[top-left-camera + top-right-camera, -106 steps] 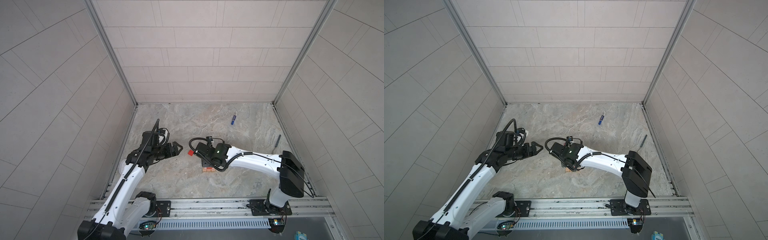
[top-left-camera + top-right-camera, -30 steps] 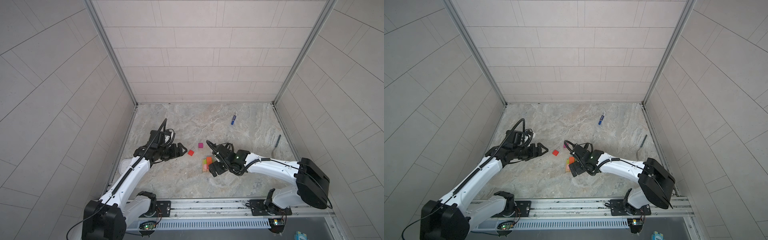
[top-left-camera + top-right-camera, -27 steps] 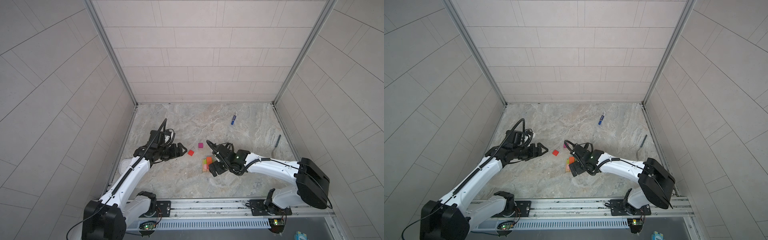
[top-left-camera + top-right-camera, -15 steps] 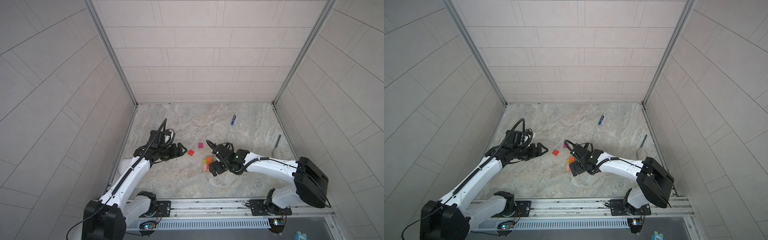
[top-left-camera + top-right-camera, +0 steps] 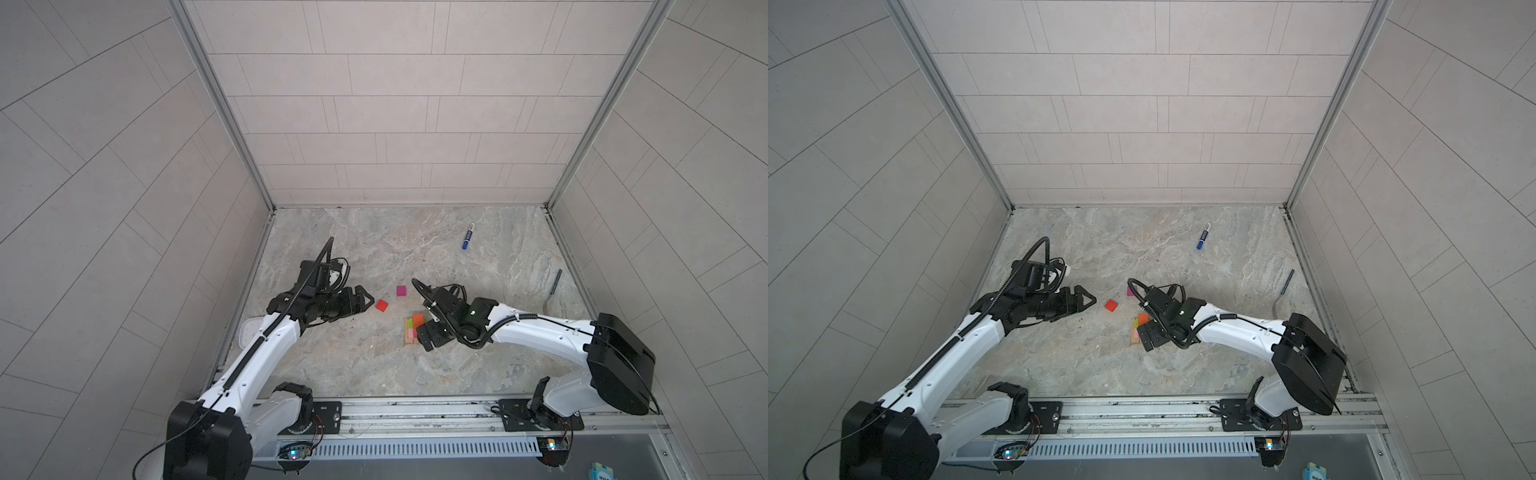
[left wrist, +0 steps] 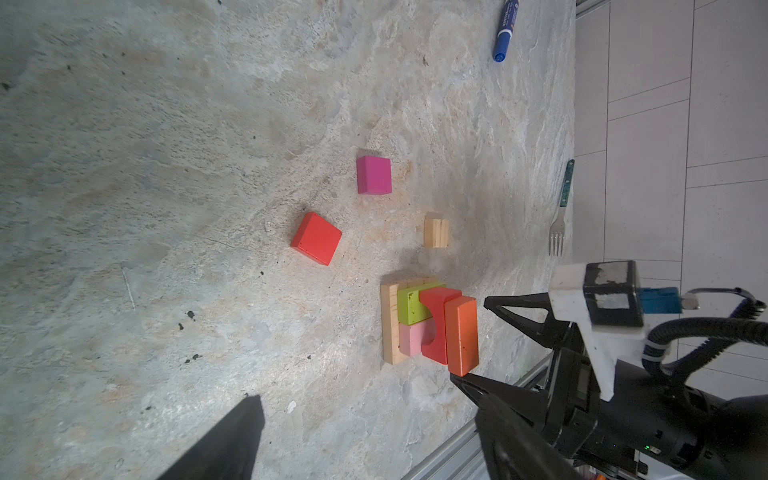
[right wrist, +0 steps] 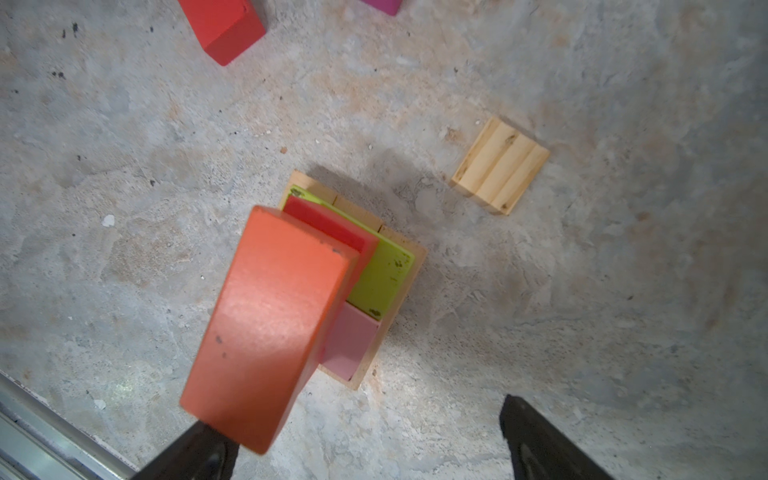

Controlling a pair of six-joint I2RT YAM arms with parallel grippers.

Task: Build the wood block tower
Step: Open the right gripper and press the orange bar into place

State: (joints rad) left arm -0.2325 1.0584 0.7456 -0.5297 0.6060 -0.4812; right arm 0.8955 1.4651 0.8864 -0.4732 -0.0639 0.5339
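Located the wood block tower (image 5: 413,329) near the middle of the table (image 5: 374,365), just ahead of the right gripper (image 7: 355,415). Counted layers in the left wrist view: tan plank base (image 6: 388,328), lime-green brick (image 6: 409,305) beside pink brick (image 6: 409,338), red arch (image 6: 436,320) across both, orange brick (image 6: 461,336) on top. Found the right gripper spread wide and empty, low beside the stack, with one finger (image 7: 199,457) close against an end of the orange brick; cannot tell whether touching or just clear. Found the left gripper (image 5: 363,300) likewise spread and empty, just short of the red cube (image 5: 382,306). Noted loose on the table: magenta cube (image 5: 401,290) beyond the red one, small tan block (image 6: 436,230) near the tower. Judged the step in hand: getting the right gripper clear of the stack before fetching a loose block. Lift straight up first, jaws left wide, no sideways swing until above the orange brick; reckoned a nudge at that end enough to slew the brick or tip the arch. Hold the left arm off meanwhile. For the red cube, turn the wrist to meet flat faces rather than corners, given its skew on the table.
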